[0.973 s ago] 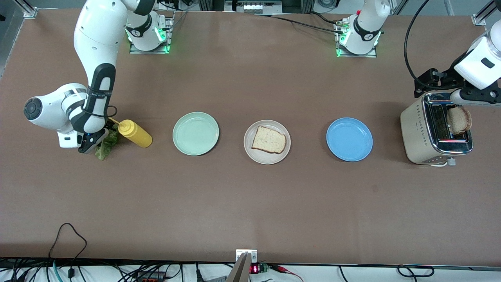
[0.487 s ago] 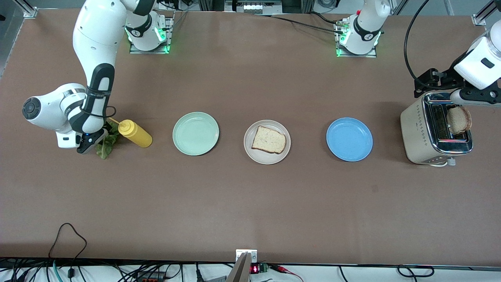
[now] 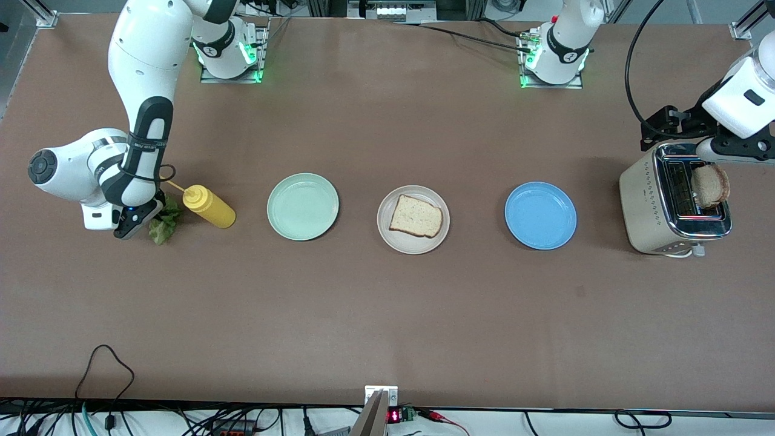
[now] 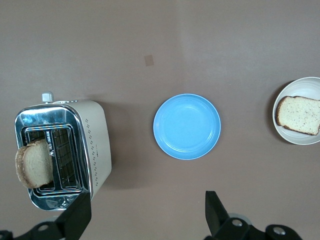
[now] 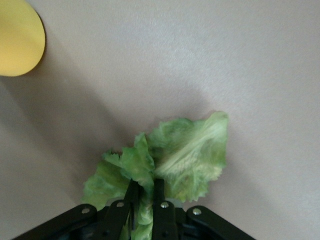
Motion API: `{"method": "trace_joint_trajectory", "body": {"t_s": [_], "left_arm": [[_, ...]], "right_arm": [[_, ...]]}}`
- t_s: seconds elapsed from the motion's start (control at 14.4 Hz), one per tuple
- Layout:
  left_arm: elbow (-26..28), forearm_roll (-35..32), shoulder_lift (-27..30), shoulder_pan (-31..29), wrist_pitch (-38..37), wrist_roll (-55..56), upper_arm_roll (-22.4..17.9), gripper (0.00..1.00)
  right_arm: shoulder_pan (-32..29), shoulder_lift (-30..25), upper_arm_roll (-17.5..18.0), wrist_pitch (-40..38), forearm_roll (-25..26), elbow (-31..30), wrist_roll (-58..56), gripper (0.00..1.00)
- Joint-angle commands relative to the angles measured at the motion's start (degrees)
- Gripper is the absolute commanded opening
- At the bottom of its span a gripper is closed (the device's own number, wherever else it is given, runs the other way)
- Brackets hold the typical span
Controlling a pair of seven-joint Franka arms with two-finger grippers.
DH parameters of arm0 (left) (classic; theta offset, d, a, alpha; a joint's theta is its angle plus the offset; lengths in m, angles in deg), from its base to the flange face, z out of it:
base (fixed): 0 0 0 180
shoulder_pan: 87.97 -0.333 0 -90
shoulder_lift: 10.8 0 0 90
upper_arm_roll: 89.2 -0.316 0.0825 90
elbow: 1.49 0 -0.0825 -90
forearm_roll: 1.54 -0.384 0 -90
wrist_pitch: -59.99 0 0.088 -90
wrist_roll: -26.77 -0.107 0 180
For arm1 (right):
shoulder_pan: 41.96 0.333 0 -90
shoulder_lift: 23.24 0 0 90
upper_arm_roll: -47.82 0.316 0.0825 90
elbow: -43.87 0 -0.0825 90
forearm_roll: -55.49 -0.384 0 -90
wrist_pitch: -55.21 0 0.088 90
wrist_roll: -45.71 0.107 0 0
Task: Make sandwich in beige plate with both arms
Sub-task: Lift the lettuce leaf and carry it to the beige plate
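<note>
Nearest the front camera, cables (image 3: 103, 369) trail along the table edge, and above them the brown table (image 3: 387, 315) lies bare across a wide band. Next comes a row of things, well apart from one another. At the right arm's end, the right gripper (image 5: 145, 200) has its fingers pinched together on the lettuce leaf (image 5: 170, 157), just beside the yellow squeeze bottle (image 3: 209, 206). Along the row stand the mint-green plate (image 3: 303, 206), then the beige plate (image 3: 413, 239) with one bread slice (image 3: 415, 216) lying flat in it, then the blue plate (image 3: 540, 215). At the left arm's end, a toaster (image 3: 651, 206) holds the second bread slice (image 3: 710, 186) upright in a slot. The left gripper (image 4: 147, 217) hangs over it, fingers spread wide and holding nothing. Farther up, open tabletop runs to the two arm bases (image 3: 230, 54).
</note>
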Motion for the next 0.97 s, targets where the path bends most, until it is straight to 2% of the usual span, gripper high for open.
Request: {"method": "trace_joint_trajectory", "body": {"t_s": [0.0, 0.21, 0.49, 0.9], "left_arm": [[-1.9, 0.5, -0.9, -0.1, -1.4, -0.3, -0.2, 1.00], [-2.0, 0.5, -1.0, -0.1, -1.4, -0.3, -0.2, 1.00], [-2.0, 0.5, -0.9, -0.1, -1.4, -0.3, -0.2, 1.00], [-2.0, 0.5, -0.9, -0.1, -1.4, -0.3, -0.2, 1.00]], "right_arm": [[0.4, -0.9, -3.0, -3.5, -0.3, 3.6, 0.1, 0.00], [1.7, -0.9, -8.4, -9.4, 1.3, 9.6, 0.3, 0.00], [4.7, -0.9, -13.1, -16.4, 3.1, 17.5, 0.6, 0.00], [17.4, -0.9, -18.7, -23.1, 5.0, 23.1, 3.4, 0.00]]}}
